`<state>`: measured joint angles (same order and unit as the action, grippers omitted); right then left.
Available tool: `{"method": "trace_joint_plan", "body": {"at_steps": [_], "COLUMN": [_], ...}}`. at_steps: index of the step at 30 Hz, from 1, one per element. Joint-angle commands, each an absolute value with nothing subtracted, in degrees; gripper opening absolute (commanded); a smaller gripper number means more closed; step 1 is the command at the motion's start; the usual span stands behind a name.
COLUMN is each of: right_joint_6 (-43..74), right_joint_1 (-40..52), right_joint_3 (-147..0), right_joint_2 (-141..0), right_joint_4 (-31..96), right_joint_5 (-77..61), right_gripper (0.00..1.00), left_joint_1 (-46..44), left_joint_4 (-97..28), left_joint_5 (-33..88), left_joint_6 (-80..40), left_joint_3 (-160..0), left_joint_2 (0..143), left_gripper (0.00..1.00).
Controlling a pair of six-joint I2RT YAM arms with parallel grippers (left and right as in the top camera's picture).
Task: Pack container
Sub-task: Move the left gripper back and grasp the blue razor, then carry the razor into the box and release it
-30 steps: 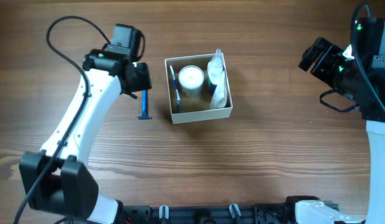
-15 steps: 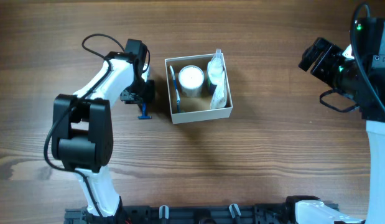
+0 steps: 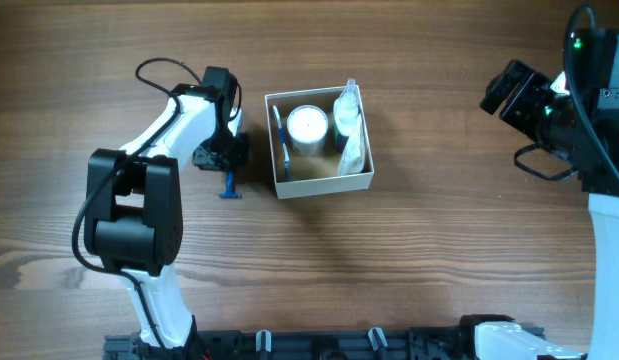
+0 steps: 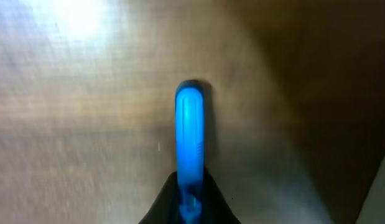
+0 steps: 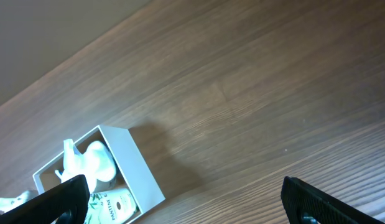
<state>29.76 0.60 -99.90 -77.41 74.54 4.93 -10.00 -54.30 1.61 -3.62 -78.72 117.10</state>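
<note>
Your left tool (image 3: 222, 157) is hovering just left of the container (image 3: 361, 182) and pinching the handle of a blue razor (image 3: 230, 186). In the left wrist view, its 2 dark fingers (image 4: 164, 202) are pressing on the blue handle from both sides. The razor's free end is pointing away from the tool, level with the container's front-left corner and apart from its wall. You cannot tell whether it is touching the worktop (image 3: 439, 250).

The container is sitting on the worktop between the 2 arms, nearer the left one. Inside it, a white round jar (image 3: 307, 124) is standing beside a blue item (image 3: 278, 127) along the left wall, with clear packets (image 3: 351, 135) leaning against the right wall.

Your right tool (image 5: 189, 204) is hanging well to the right of the container, its fingers spread wide.
</note>
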Motion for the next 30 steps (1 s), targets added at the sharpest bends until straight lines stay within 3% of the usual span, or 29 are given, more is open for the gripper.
{"method": "trace_joint_plan", "body": {"at_steps": [1,5,12,24,30], "right_joint_6": [30.0,30.0,30.0,30.0,30.0], "right_joint_1": [0.5,0.5,0.5,0.5,0.5], "right_joint_3": [-100.0,-100.0,-100.0,-100.0,-100.0], "right_joint_2": [-77.7,-77.7,-77.7,-77.7,-77.7], "right_joint_4": [74.4,74.4,74.4,74.4,74.4], "right_joint_5": [4.6,4.6,4.6,4.6,4.6], "right_gripper": [1.0,1.0,1.0,1.0,1.0], "left_joint_1": [-9.8,-10.7,-18.2,-29.7,-29.7], "left_joint_4": [-59.0,-63.2,-57.0,-53.9,-53.6], "left_joint_5": [1.5,2.2,5.9,-2.6,-3.1], "left_joint_6": [-3.5,-6.7,-12.5,-26.5,-26.4], "left_joint_3": [-81.9,-85.3,-85.7,-85.4,-85.4], "left_joint_2": [112.1,104.4,91.5,101.2,104.7], "left_gripper": [0.04,0.04,0.04,0.11,0.22]}}
